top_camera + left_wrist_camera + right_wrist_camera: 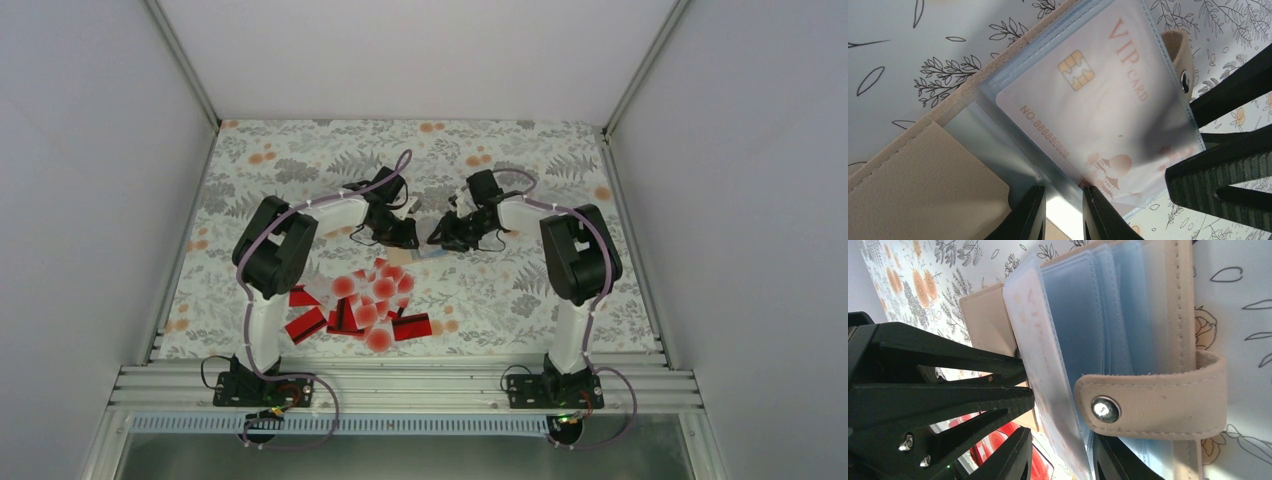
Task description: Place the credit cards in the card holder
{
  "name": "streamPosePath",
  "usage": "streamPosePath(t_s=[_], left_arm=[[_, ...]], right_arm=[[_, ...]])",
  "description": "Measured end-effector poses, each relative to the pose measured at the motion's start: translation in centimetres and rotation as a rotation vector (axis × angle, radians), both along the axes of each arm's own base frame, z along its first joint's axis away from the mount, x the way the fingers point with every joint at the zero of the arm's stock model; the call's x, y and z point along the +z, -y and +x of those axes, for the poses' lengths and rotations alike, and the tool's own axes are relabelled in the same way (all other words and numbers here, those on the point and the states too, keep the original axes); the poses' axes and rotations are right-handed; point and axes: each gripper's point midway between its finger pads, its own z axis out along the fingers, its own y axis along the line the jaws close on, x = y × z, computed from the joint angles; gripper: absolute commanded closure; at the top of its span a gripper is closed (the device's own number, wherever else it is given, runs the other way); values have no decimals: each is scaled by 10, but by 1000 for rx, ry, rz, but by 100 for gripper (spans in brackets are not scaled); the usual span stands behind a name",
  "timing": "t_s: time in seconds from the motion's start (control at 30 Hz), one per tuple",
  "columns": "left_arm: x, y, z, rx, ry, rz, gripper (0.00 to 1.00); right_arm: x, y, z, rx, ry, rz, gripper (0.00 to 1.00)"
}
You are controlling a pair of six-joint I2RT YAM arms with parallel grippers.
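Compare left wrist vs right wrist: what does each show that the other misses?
Left wrist only: the readable face of a white card in a clear sleeve, with VIP CARD lettering, gold chip and number. Right wrist only: the blue sleeves fanned edge-on, and red credit cards on the table behind. Both: the tan card holder, its snap strap, the floral tablecloth, and the other arm's gripper: right gripper, left gripper.
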Motion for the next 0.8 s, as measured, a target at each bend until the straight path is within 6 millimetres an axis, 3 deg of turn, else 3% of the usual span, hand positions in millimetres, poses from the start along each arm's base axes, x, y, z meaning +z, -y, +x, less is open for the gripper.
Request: streamPosePath(t_s=[0.33,0.8], left_arm=[[0,0,0,0,0,0,79],[0,-1,1,4,1,6,79]], right_arm=[[7,1,5,12,22,-75,69],[23,-23,8,78,71,-105,69]])
